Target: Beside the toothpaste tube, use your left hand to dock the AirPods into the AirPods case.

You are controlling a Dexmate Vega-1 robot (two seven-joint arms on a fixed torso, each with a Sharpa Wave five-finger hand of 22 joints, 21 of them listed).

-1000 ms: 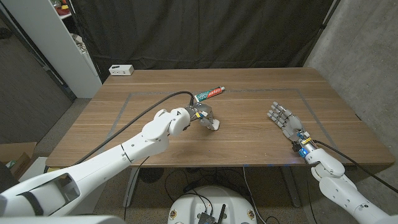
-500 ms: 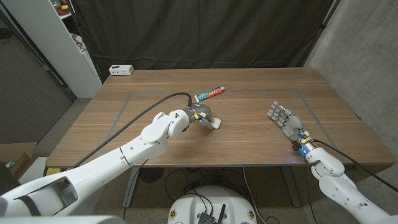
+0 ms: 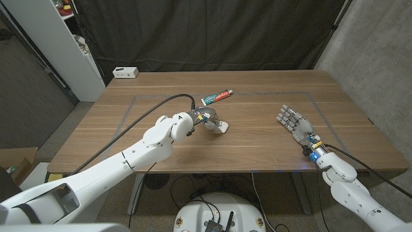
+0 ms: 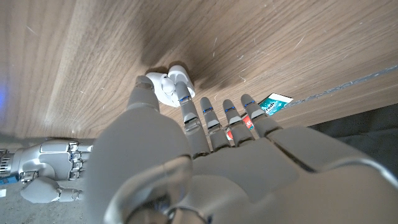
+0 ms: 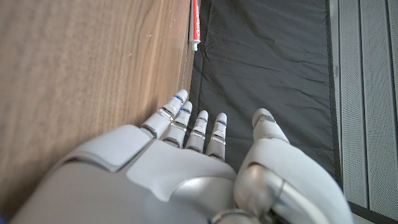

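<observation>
AirPods case (image 3: 222,127) | my L hand (image 3: 207,118) pinching it w/ thumb + finger, near toothpaste tube (image 3: 216,97) | R hand (image 3: 293,120) fingers apart, holding nothing

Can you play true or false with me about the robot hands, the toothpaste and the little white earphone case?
1. The left hand is at the white AirPods case. True.
2. The toothpaste tube stands upright. False: it lies flat on the table.
3. The right hand holds the toothpaste. False: it holds nothing, fingers apart.
4. The case sits nearer the robot than the toothpaste. True.
</observation>
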